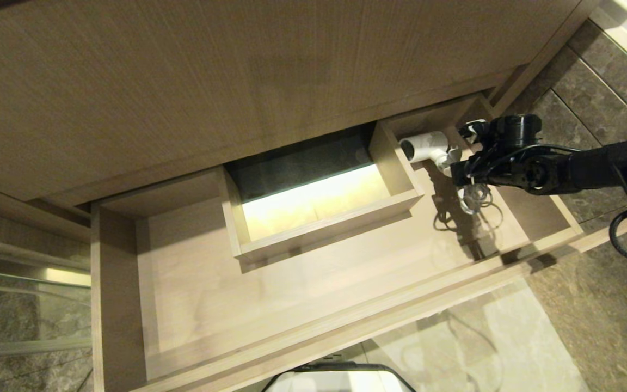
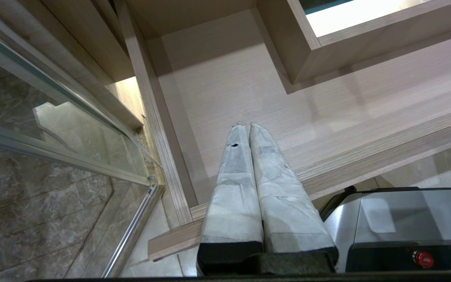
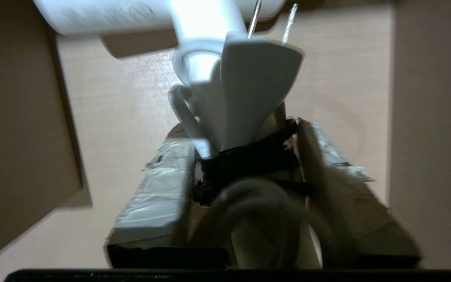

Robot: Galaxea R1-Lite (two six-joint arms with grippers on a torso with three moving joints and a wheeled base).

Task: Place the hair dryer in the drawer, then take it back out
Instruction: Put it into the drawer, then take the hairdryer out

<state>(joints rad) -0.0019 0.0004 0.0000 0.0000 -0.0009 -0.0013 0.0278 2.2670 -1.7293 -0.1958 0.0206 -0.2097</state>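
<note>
The wide wood-grain drawer stands pulled open. Over its right-hand compartment hangs the white hair dryer, barrel pointing left. My right gripper reaches in from the right, shut on the handle end. The looped white cord dangles below the gripper and throws a separate shadow on the drawer floor. In the right wrist view the hair dryer's handle, its plug and a black strap sit between my right gripper's taped fingers. My left gripper is shut and empty over the drawer's left front corner.
A boxed cut-out with a lit opening fills the drawer's middle rear. A taller wood-grain panel rises above. A glass panel stands at the left, stone tiles at the right. My base sits before the drawer front.
</note>
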